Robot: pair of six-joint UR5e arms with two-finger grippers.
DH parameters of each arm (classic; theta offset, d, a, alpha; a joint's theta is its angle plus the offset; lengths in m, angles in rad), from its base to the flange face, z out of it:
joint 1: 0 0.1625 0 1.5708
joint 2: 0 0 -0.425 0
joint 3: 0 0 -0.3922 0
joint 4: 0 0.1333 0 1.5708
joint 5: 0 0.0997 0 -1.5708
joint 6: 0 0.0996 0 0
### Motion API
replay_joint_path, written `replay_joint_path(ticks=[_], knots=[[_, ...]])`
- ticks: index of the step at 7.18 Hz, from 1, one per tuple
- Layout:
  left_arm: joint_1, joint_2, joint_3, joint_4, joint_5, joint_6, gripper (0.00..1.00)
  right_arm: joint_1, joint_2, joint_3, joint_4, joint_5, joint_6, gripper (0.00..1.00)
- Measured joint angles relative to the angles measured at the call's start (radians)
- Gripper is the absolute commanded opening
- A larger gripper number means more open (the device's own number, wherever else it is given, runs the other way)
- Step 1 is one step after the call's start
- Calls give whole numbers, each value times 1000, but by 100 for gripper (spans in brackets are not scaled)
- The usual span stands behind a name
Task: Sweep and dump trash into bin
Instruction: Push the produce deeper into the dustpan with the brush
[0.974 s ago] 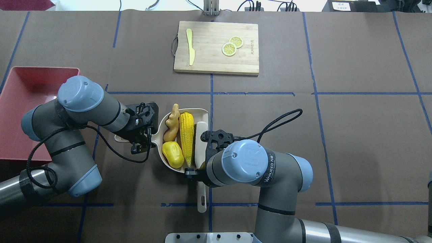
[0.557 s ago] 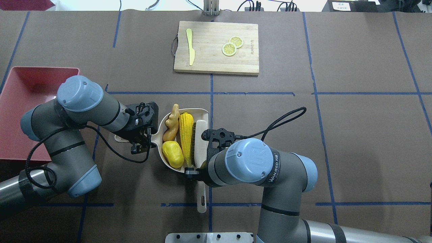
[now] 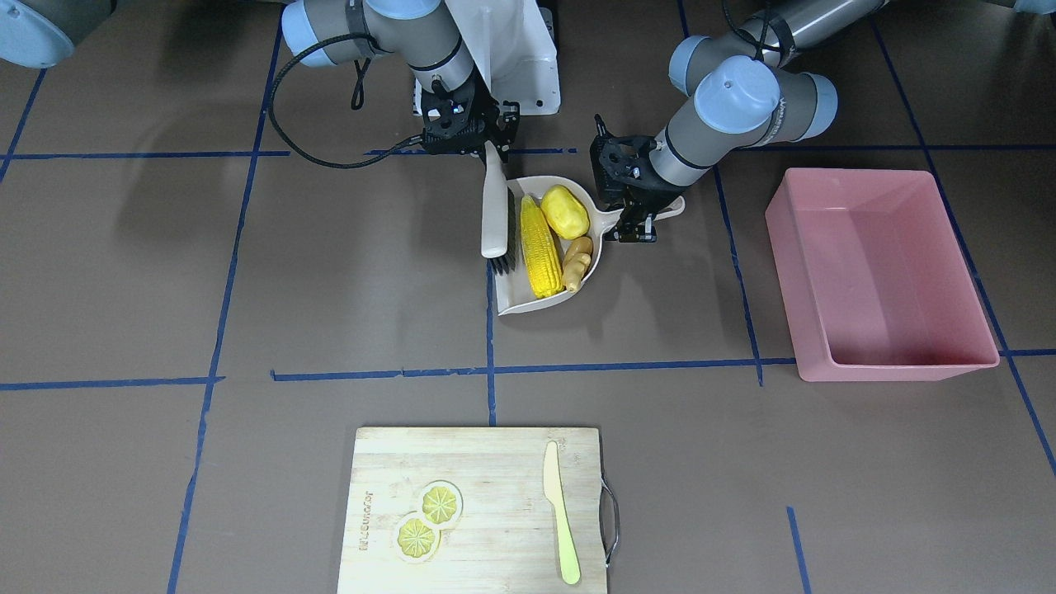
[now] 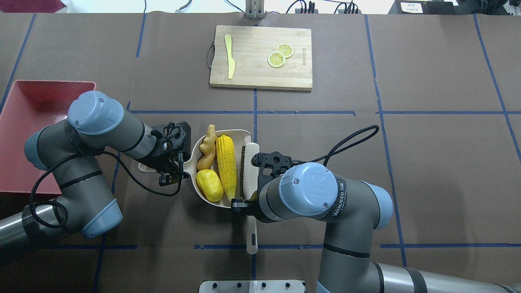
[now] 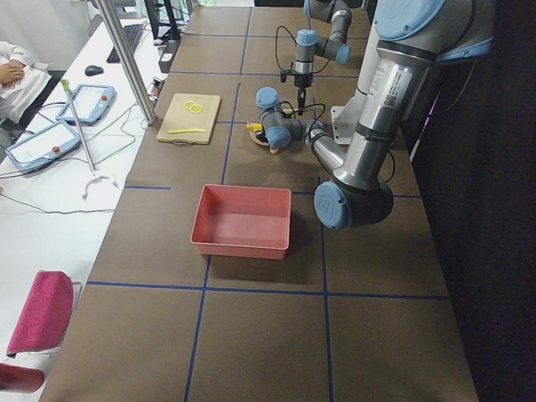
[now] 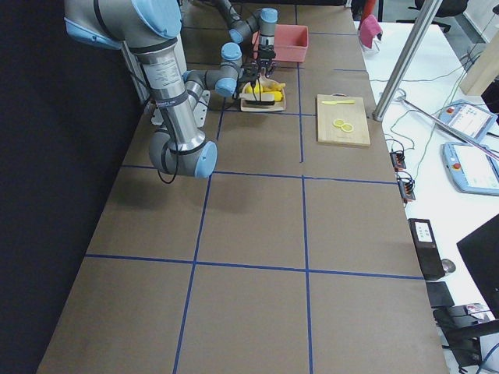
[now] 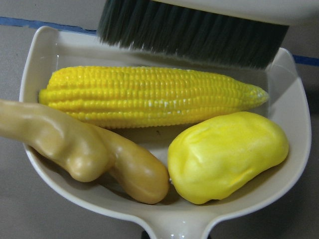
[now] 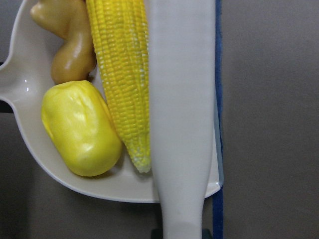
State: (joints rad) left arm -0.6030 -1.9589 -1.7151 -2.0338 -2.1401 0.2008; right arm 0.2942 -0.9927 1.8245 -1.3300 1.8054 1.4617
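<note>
**Front-facing view.** We see a smooth beige plastic dustpan [image 3: 528,307] near the robot-side edge of the worktop, about midway along it. Its rounded scoop holds the ribbed yellow corn cob [image 3: 538,247], the glossy potato-like lump [image 3: 564,211] and the tan knobbly ginger root [image 3: 577,262]. The left gripper [image 3: 639,216] is clamped on the dustpan's handle. The right gripper [image 3: 488,147] is clamped on the handle of a white brush [image 3: 494,206], whose dark bristles stand at the pan's open mouth. The bin [image 3: 899,367], a straight-walled pink tub, sits well apart towards the end on the robot's left.

**Overhead view.** At the far edge, a bamboo cutting board [image 4: 260,73] carries a pale knife [image 4: 230,57] and two lemon slices [image 4: 280,55].

**Side views.** We find the grippers too small to judge.

**Left wrist view.** The kernel rows run parallel to the bristles, and the lump touches the ginger root.

**Right wrist view.** The brush's smooth back lies along the corn cob.
</note>
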Motion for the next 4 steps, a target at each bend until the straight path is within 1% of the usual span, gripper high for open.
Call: replay_joint_path(ticks=[2, 3, 4], knots=[[-1, 0, -2, -6, -2, -14, 0, 15, -6, 64, -134, 9, -9, 0], [-3, 1, -8, -8, -2, -19, 0, 32, -18, 78, -178, 18, -34, 0], [-5, 4, -26, -9, -3, -27, 0, 50, -41, 86, -197, 27, -73, 0]])
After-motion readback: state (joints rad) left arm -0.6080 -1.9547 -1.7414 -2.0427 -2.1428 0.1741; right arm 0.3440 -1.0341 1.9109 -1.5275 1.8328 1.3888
